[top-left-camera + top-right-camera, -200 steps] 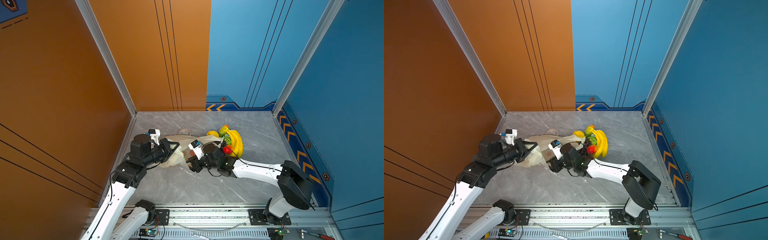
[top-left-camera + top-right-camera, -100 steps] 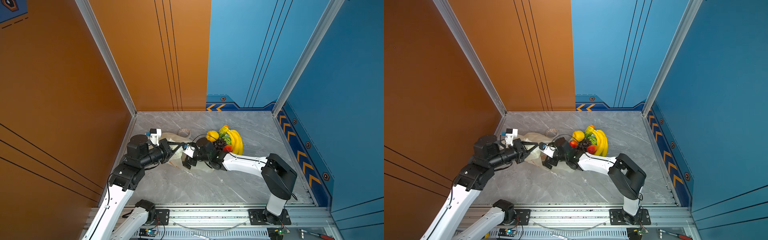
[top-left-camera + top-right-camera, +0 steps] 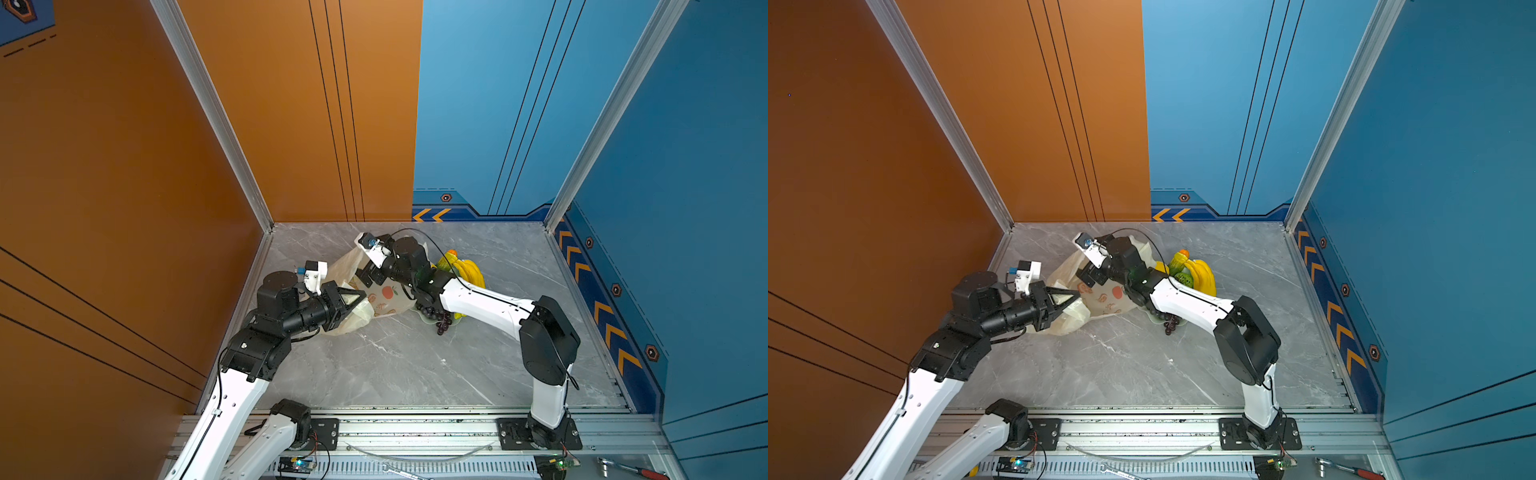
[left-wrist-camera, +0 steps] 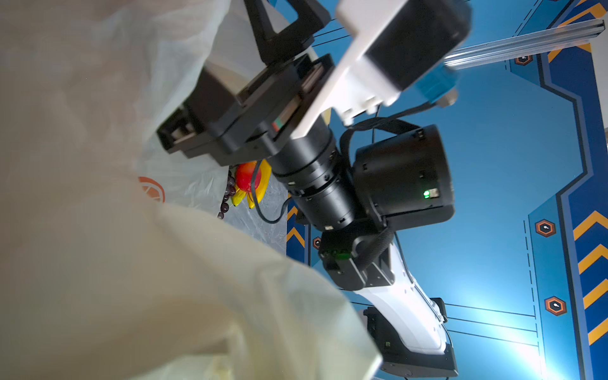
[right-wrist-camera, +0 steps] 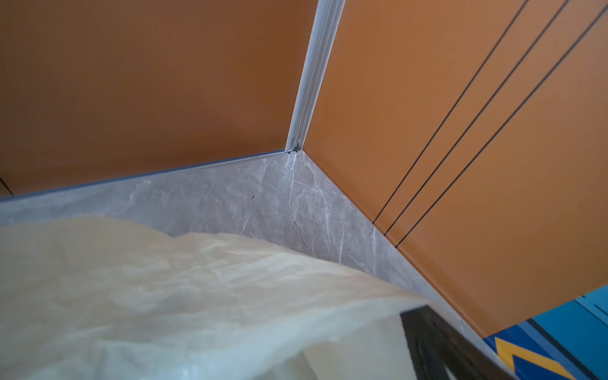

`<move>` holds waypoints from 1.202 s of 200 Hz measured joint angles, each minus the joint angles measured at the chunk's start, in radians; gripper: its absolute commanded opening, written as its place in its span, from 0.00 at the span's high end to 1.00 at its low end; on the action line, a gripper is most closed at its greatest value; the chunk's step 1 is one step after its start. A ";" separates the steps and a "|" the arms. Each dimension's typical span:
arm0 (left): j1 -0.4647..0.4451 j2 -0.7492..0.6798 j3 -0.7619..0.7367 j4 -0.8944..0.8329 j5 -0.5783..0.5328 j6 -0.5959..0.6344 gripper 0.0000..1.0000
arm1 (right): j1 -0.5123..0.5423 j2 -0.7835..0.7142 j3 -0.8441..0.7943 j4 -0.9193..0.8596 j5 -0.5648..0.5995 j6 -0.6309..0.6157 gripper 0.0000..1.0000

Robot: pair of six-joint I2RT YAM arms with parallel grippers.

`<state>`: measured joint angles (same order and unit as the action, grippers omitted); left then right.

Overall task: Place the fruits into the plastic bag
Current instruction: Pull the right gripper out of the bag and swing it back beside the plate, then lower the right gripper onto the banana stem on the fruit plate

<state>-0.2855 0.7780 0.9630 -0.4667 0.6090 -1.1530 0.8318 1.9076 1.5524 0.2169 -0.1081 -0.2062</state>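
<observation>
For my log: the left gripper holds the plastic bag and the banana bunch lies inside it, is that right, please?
Not quite: the left gripper holds the plastic bag, but the banana bunch lies outside it, as both top views show.

plastic bag: thin translucent cream film, crinkled, soft sheen. banana bunch and grapes: glossy, look like moulded plastic. table: smooth grey marble look, faint sheen. orange wall and blue wall: matt panels. corner post: brushed aluminium. arm shells glossy white, joints matt black.
</observation>
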 measured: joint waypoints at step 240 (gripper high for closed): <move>0.043 0.040 -0.080 0.076 0.028 0.000 1.00 | -0.625 -0.325 0.196 -1.207 -0.025 0.447 0.00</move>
<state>-0.2420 0.8177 0.8825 -0.3912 0.6373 -1.1534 0.2070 1.5826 1.7481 -0.9897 -0.1333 0.2409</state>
